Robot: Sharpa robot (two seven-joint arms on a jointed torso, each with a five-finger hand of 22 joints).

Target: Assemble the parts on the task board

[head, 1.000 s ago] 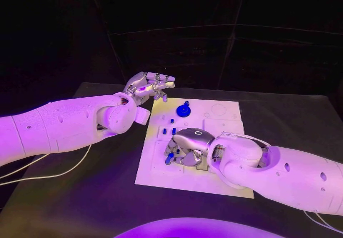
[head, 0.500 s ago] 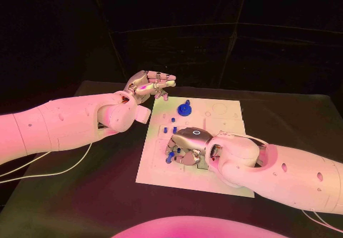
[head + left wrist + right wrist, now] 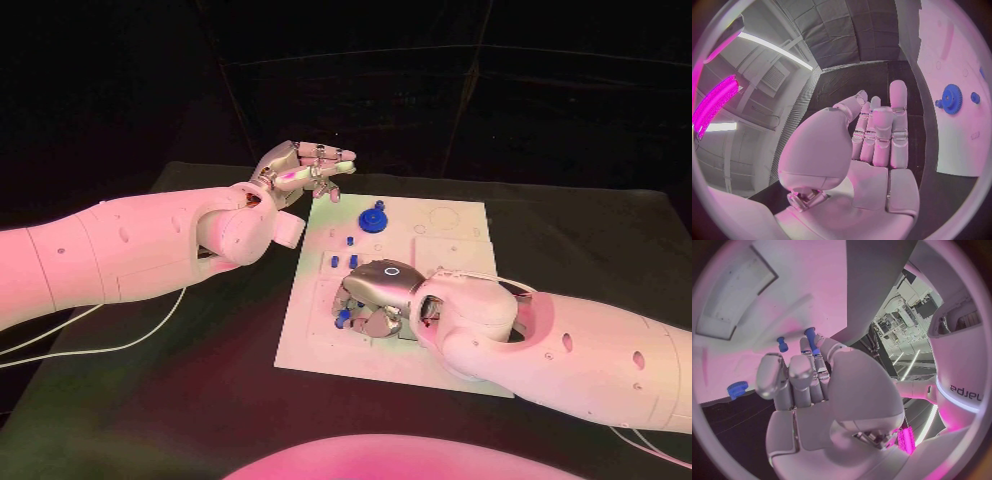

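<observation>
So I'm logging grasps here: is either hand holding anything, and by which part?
The left hand holds nothing. The right hand is curled low over the task board by a blue peg; a grip cannot be told.

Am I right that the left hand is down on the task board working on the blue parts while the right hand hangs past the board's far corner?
No, the hands are swapped. The head view shows the right hand down on the task board among the small blue parts, while the left hand hangs past the board's far corner, near the blue gear.
</observation>
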